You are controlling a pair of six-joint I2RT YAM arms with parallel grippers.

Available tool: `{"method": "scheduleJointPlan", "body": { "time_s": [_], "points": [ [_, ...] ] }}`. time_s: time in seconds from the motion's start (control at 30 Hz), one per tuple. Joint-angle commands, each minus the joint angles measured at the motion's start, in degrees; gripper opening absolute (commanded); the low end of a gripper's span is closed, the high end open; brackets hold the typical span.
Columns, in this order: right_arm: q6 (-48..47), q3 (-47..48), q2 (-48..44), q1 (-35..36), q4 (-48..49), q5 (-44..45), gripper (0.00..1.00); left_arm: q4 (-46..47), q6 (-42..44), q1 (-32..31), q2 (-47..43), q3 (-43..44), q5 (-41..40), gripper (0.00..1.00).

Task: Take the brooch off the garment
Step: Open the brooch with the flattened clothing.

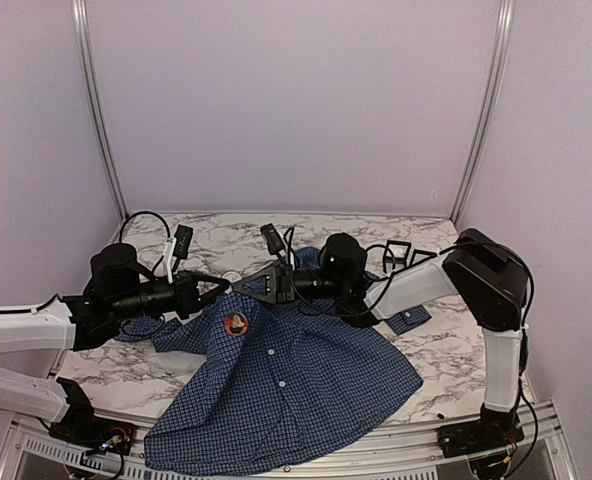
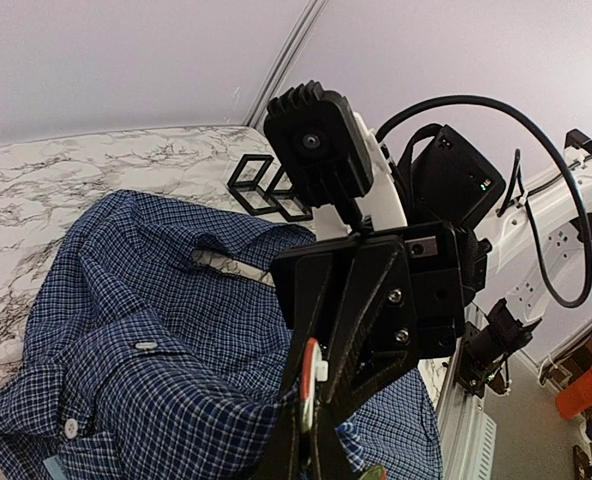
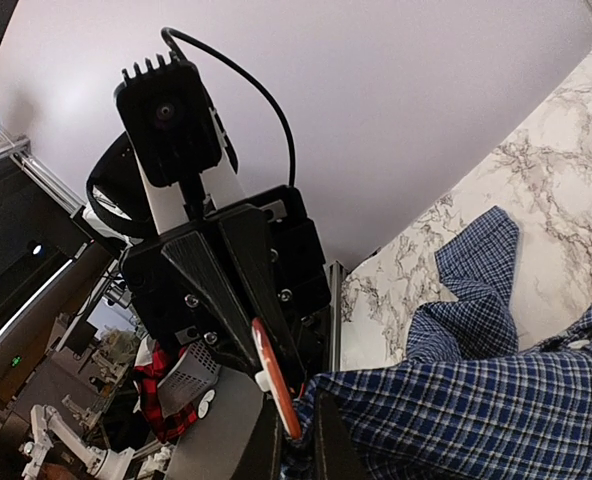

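The garment, a dark blue checked shirt, lies spread on the marble table, with its upper part lifted between the two arms. The brooch is a round disc with a red rim and a white clasp, seen edge-on in the wrist views. My left gripper is shut on one edge of it. My right gripper faces it tip to tip and is shut on the shirt right beside the brooch, with checked cloth bunched at its jaws.
A second round badge, orange and dark, sits on the shirt front just below the grippers. Black wire frames stand at the back right. Bare marble table shows to the right. Walls close the back and sides.
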Motion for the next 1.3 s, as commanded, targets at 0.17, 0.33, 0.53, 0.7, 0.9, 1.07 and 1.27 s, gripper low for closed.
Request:
{"method": "scheduleJointPlan", "body": {
  "time_s": [0.17, 0.33, 0.53, 0.7, 0.9, 1.07, 1.27],
  "points": [
    [-1.7, 3.3, 0.9, 0.7, -4.4, 2.6, 0.08, -3.0, 4.1, -3.1, 0.0, 3.4, 4.2, 0.00],
    [-3.4, 3.5, 0.5, 0.7, -6.0, 2.7, 0.11, -3.6, 4.1, -3.1, -0.2, 3.4, 3.7, 0.00],
    [-5.1, 3.9, 0.1, 0.7, -7.5, 2.8, 0.13, -4.4, 3.9, -3.1, -0.4, 3.5, 2.7, 0.00],
    [-7.2, 3.4, -1.0, 0.7, -9.2, 3.3, 0.14, -5.9, 3.7, -3.2, -1.0, 3.4, 0.5, 0.00],
    [-10.4, 2.8, -2.7, 0.7, -12.0, 3.9, 0.17, -7.8, 3.7, -3.0, -2.1, 2.8, -2.8, 0.00],
    [-12.6, 2.8, -3.5, 0.7, -14.1, 4.3, 0.20, -8.7, 3.5, -2.8, -2.2, 2.6, -4.3, 0.00],
    [-14.6, 2.1, -4.7, 0.7, -15.8, 4.9, 0.23, -9.9, 3.4, -2.1, -2.1, 2.9, -5.0, 0.00]
  ]
}}
